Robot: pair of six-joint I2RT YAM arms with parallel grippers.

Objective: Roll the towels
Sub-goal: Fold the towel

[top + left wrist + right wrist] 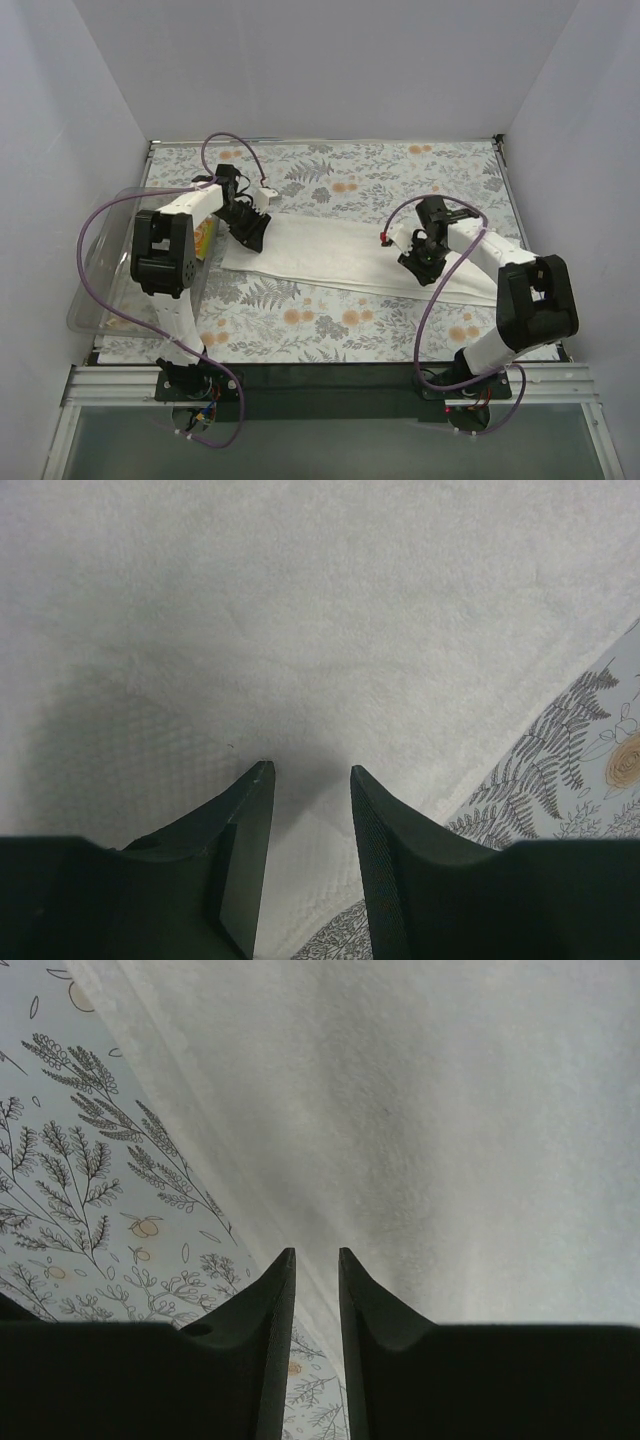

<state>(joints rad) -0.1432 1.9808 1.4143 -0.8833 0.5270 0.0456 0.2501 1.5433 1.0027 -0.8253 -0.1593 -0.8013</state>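
Note:
The large white towel [330, 255] lies flat as a long folded strip across the middle of the table. My left gripper [252, 232] is low over its left end. In the left wrist view the left gripper [310, 770] is open, with the towel [300, 630] under the gap and nothing between the fingers. My right gripper [418, 265] hovers right of the towel's middle, near the front edge. In the right wrist view the right gripper [316, 1252] is narrowly open over the towel's [450, 1110] layered edge, holding nothing.
A clear plastic bin [95, 290] stands at the left table edge, and something orange-printed [206, 240] shows in it behind the left arm. The fern-patterned table covering [330, 185] lies under everything. White walls close in the back and both sides.

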